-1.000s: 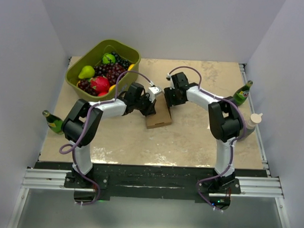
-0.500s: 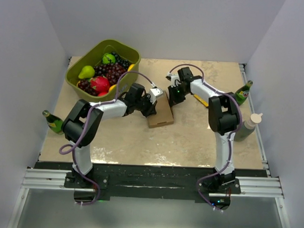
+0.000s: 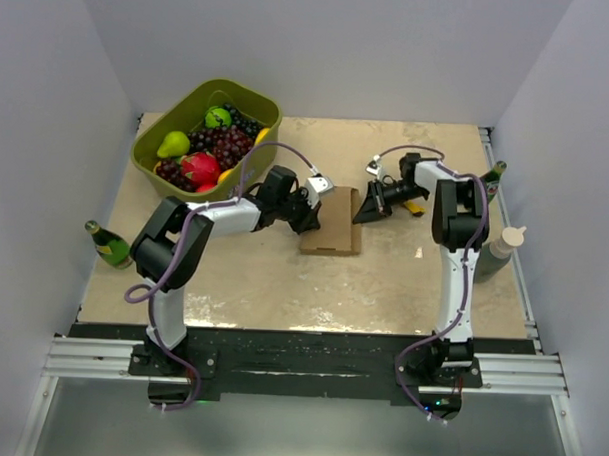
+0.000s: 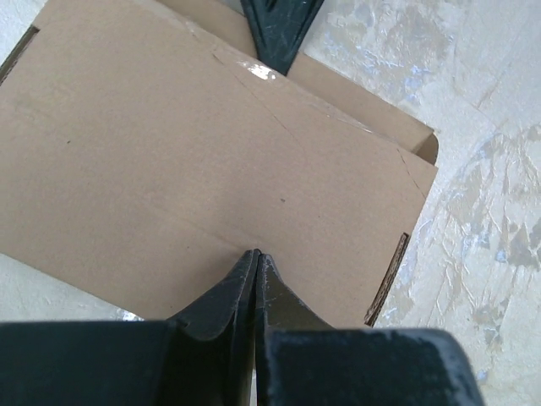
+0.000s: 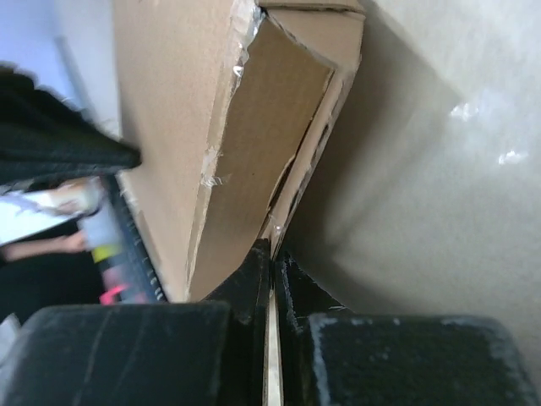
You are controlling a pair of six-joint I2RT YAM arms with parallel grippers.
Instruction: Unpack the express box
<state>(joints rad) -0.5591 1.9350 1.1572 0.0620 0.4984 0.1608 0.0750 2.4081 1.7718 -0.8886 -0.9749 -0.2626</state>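
Observation:
The express box [image 3: 334, 231] lies flat on the table, a plain brown cardboard mailer. My left gripper [image 3: 312, 218] is shut, and its tips [image 4: 256, 254] rest on the box's top panel [image 4: 169, 152] near its left edge. My right gripper [image 3: 360, 216] is at the box's right edge. In the right wrist view it [image 5: 272, 247] is shut with the thin edge of the box's side flap [image 5: 254, 144] running in between the fingers. That flap stands slightly away from the box body. The right fingers [image 4: 279, 34] show at the far edge in the left wrist view.
An olive-green tub of fruit [image 3: 251, 101] stands at the back left. One green bottle [image 3: 106, 243] is at the left edge of the table [image 3: 383, 281], another [image 3: 489, 179] at the right edge, with a pale bottle [image 3: 502, 250] in front of it. A yellow object [image 3: 413, 205] lies under the right arm.
The right gripper shut and moved right to the box's right edge. The box shifted right and turned square to the table. The left gripper followed on top of it.

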